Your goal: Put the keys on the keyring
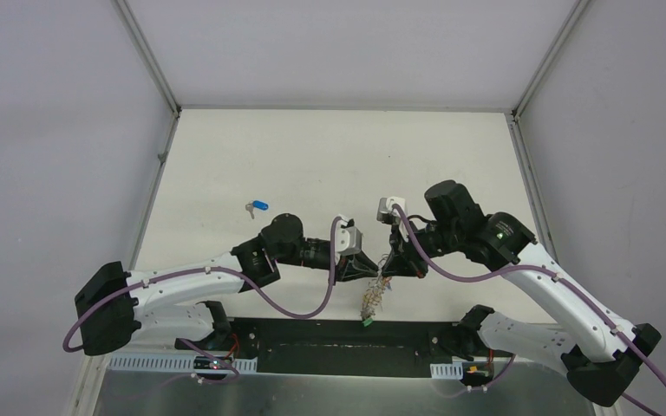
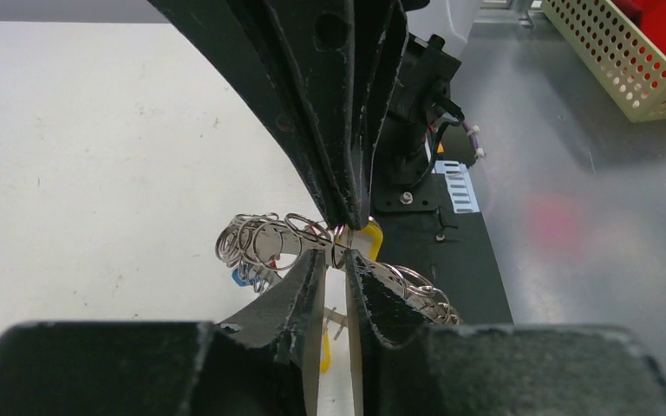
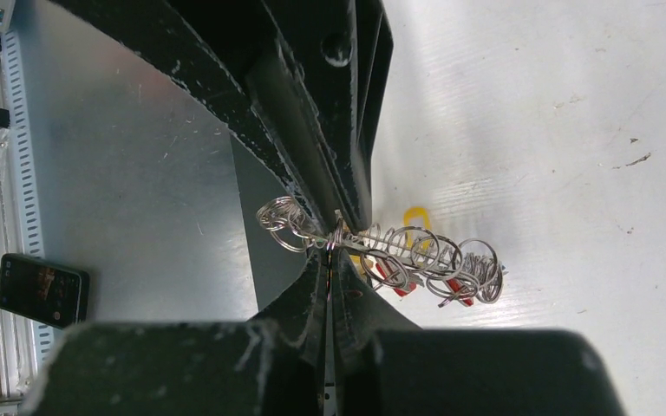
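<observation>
Now, R gripper [image 3: 333, 253] is clamped tight on a link of the keyring [image 3: 425, 256], held mid-air near the front of the table [image 1: 329, 156]. L gripper [image 2: 336, 258] meets it tip to tip, jaws nearly together astride the same stretch; can't tell if it truly pinches. Step, prob.: working a key onto the ring. Blue-tagged key [image 1: 257, 206] lies well apart, out left; next calls for a steady two-handed hold, then fetching it.

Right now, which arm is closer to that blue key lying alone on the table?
Left. The left arm passes close by the blue key; the right arm sits well to its right, beyond the keyring.
</observation>
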Controlling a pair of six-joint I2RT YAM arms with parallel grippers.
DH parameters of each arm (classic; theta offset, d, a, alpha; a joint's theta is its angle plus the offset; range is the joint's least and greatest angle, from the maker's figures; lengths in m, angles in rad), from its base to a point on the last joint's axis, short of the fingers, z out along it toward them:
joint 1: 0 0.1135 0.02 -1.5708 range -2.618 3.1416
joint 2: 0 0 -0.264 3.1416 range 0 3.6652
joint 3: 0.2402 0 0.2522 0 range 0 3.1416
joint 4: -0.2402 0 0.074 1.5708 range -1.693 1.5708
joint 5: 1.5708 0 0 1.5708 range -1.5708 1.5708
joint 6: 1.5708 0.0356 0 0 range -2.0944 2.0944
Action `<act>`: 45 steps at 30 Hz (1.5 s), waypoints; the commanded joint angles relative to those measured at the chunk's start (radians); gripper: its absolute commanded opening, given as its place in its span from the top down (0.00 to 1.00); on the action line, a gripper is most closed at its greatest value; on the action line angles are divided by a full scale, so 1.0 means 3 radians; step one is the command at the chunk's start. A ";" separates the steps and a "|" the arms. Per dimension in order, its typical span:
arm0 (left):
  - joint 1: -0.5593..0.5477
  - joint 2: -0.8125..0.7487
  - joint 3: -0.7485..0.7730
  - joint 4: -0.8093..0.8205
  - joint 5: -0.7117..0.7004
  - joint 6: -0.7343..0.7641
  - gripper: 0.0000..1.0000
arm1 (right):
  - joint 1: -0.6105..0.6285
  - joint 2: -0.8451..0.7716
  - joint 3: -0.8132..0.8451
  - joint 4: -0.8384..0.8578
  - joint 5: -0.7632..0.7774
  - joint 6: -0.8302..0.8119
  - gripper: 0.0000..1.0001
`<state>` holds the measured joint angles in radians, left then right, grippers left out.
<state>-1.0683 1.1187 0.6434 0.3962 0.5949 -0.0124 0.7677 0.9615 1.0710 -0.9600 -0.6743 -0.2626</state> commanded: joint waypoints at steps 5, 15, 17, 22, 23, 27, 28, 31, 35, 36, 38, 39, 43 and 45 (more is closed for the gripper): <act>-0.0054 0.0035 0.0078 0.0223 0.0151 0.0011 0.90 | 0.0003 -0.0040 0.0015 0.0236 -0.0120 0.0042 1.00; -0.0073 0.0017 0.0078 0.0308 0.0165 0.0011 0.92 | 0.0002 -0.0049 -0.0039 0.0286 -0.0129 0.0067 1.00; -0.0075 0.0034 0.0089 0.0303 0.0189 0.0011 1.00 | 0.0000 -0.0050 -0.0042 0.0301 -0.0118 0.0075 1.00; -0.0084 0.0000 0.0040 0.0308 0.0103 0.0011 1.00 | 0.0001 -0.0058 -0.0045 0.0347 0.0037 0.0142 0.94; -0.0083 -0.0024 0.0015 0.0317 0.0065 0.0011 1.00 | 0.0002 -0.0064 -0.0040 0.0351 0.0066 0.0148 0.89; -0.0080 -0.0159 -0.0155 0.0559 -0.0159 -0.0044 1.00 | -0.0002 -0.0195 -0.0068 0.0466 0.0198 0.0220 0.52; -0.0080 -0.0194 -0.0210 0.0663 -0.0205 -0.0076 1.00 | -0.0002 -0.0252 -0.0101 0.0545 0.0239 0.0272 0.44; -0.0082 -0.0272 -0.0317 0.0912 -0.0254 -0.0163 1.00 | -0.0005 -0.0468 -0.0207 0.0780 0.0322 0.0433 0.29; -0.0080 -0.0381 -0.0412 0.1200 -0.0328 -0.0243 1.00 | -0.0019 -0.0713 -0.0328 0.1091 0.0278 0.0655 0.29; -0.0080 -0.0399 -0.0444 0.1291 -0.0353 -0.0257 1.00 | -0.0024 -0.0754 -0.0363 0.1166 0.0239 0.0700 0.30; -0.0081 -0.0426 -0.0501 0.1467 -0.0400 -0.0274 1.00 | -0.0049 -0.0811 -0.0433 0.1290 0.0133 0.0783 0.31; -0.0082 -0.0434 -0.0525 0.1551 -0.0417 -0.0285 1.00 | -0.0060 -0.0827 -0.0462 0.1341 0.0078 0.0822 0.32; -0.0080 -0.0450 -0.0616 0.1872 -0.0453 -0.0328 1.00 | -0.0156 -0.0910 -0.0576 0.1582 -0.0140 0.1002 0.35; -0.0080 -0.0451 -0.0651 0.2016 -0.0454 -0.0352 1.00 | -0.0223 -0.1005 -0.0667 0.1772 -0.0140 0.1002 0.35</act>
<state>-1.0870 1.0149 0.4599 0.7670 0.4870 -0.0872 0.7322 0.6975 0.9085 -0.5819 -0.6662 -0.0219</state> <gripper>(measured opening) 0.009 0.652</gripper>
